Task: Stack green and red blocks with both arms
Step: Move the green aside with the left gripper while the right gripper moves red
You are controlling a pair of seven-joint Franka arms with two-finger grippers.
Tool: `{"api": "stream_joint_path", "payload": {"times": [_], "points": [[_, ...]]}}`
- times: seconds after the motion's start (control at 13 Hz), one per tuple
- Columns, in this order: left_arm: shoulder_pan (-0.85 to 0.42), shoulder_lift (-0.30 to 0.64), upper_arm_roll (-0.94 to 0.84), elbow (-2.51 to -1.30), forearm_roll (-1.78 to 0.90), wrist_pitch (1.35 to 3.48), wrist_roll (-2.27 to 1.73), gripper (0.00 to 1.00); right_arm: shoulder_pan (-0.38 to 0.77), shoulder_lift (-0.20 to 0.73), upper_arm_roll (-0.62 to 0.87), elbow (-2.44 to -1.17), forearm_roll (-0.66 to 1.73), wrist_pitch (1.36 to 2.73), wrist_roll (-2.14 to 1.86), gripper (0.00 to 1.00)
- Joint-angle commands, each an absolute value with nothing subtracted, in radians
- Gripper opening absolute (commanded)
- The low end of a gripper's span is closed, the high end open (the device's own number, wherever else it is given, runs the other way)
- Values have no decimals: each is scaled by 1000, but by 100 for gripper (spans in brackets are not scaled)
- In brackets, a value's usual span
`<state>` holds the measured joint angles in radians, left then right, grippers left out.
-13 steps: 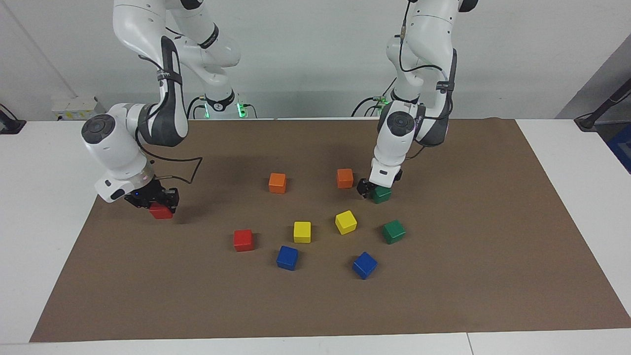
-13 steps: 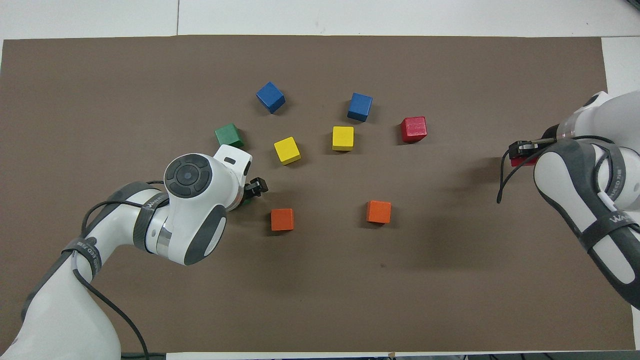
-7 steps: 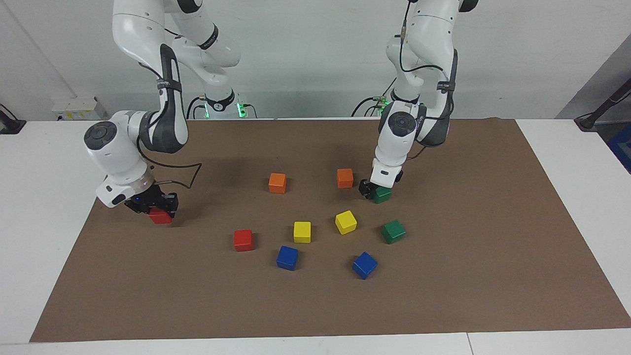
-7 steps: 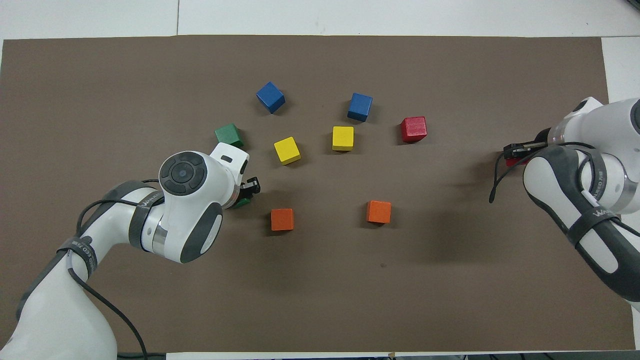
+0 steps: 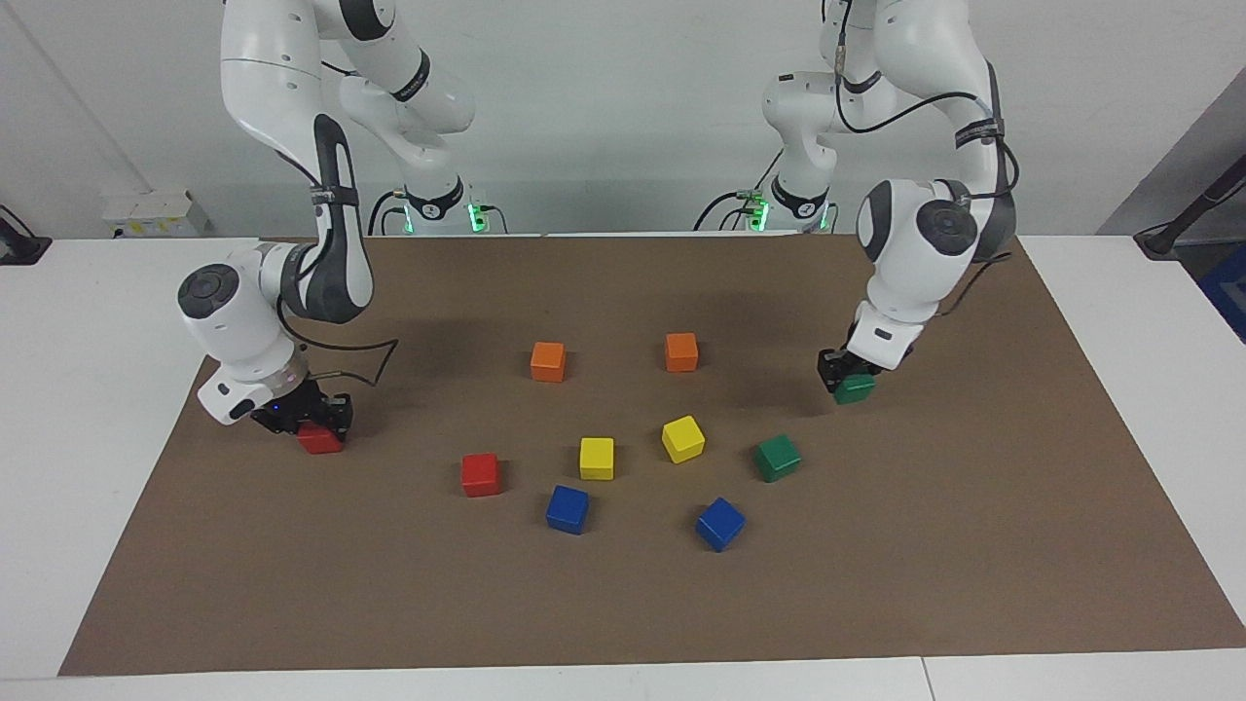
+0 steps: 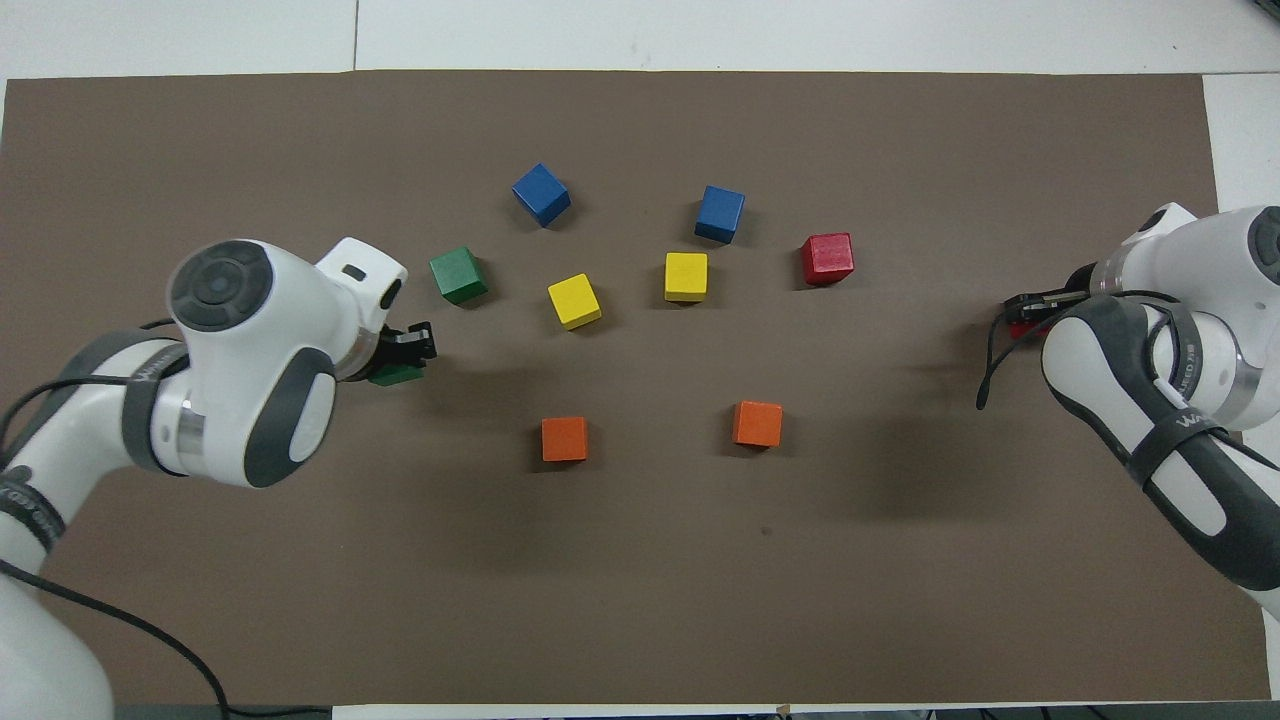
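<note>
My left arm bends down from its base, elbow high, wrist angled steeply toward the brown mat [image 5: 973,545] at the left arm's end of the surface [image 5: 78,438]. My left gripper [image 5: 845,380] has its fingers closed on a green block [image 5: 856,388], held clear above the mat. From overhead that green block [image 6: 397,375] peeks out under the wrist.

My right arm folds down at the right arm's end of the mat, forearm dropping almost vertical, wrist turned inward. My right gripper [image 5: 310,421] has its fingers clamped on a red block [image 5: 320,440], right at the mat; whether the block touches it I can't tell. Overhead only a sliver of it shows [image 6: 1018,330].

The second green block [image 5: 778,458] sits loose on the mat, farther from the robots than my left gripper. The second red block [image 5: 480,474] sits loose toward the right arm's end, well apart from the held red one.

Between them: two yellow cubes [image 5: 597,458] [image 5: 682,438], two blue cubes [image 5: 568,509] [image 5: 720,524] farthest from the robots, two orange cubes [image 5: 548,361] [image 5: 681,351] nearest the robots. All are apart, none stacked.
</note>
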<state>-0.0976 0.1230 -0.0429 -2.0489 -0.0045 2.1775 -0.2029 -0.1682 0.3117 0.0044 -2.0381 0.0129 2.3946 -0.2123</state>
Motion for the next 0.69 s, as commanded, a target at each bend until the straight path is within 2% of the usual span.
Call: {"api": "stream_joint_path", "payload": {"times": [0.0, 0.08, 0.31, 0.61], "points": [[-5, 141, -54, -2016, -2, 2194, -28, 0, -184, 313, 18, -2057, 8, 2415, -239, 23], [18, 161, -54, -2000, -2, 2195, -3, 0, -181, 313, 20, -2056, 9, 2405, -238, 99], [49, 190, -54, -1983, -2, 2218, 20, 0, -164, 292, 28, -2007, 11, 2323, -218, 100], [49, 230, -54, -1965, 20, 2233, 20, 0, -92, 253, 28, -1858, 11, 2168, -181, 100]]}}
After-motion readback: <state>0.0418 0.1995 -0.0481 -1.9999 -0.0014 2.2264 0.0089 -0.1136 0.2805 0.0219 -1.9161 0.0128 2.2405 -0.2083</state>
